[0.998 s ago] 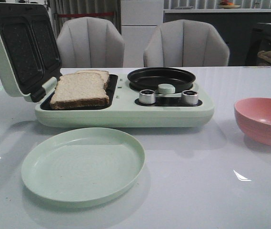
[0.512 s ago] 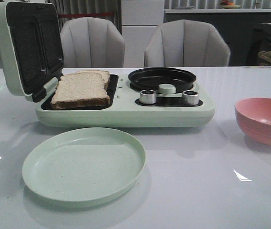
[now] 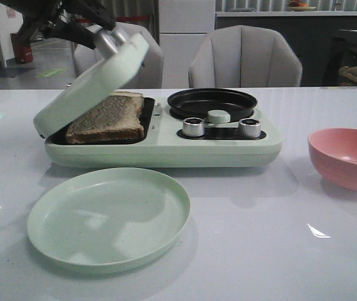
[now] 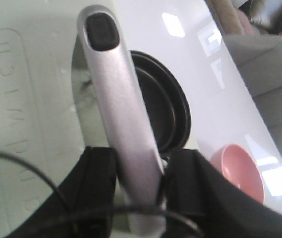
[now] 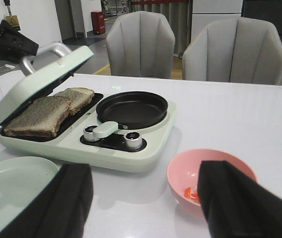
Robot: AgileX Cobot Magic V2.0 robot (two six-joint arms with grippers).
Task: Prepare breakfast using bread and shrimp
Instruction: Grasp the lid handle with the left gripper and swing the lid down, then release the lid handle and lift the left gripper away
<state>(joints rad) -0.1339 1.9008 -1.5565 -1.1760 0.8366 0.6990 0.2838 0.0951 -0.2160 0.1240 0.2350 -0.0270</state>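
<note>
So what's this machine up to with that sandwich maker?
The robot's left tool grips the silver handle of the sandwich maker's lid, which stands half closed over the two bread slices on the hot plate. The right tool hangs open above the table near the pink bowl, which holds a bit of shrimp. The green plate is bare.

The sandwich maker (image 3: 165,150) is pale mint green, its lid handle (image 4: 118,114) brushed silver with a black button. The bread (image 3: 108,118) is beige with dark brown crust. The pan (image 3: 213,102) is black, the plate (image 3: 108,216) pale green, the bowl (image 3: 346,157) pink. The shrimp (image 5: 192,193) show orange-red. The worktop (image 3: 278,226) is glossy white.
</note>
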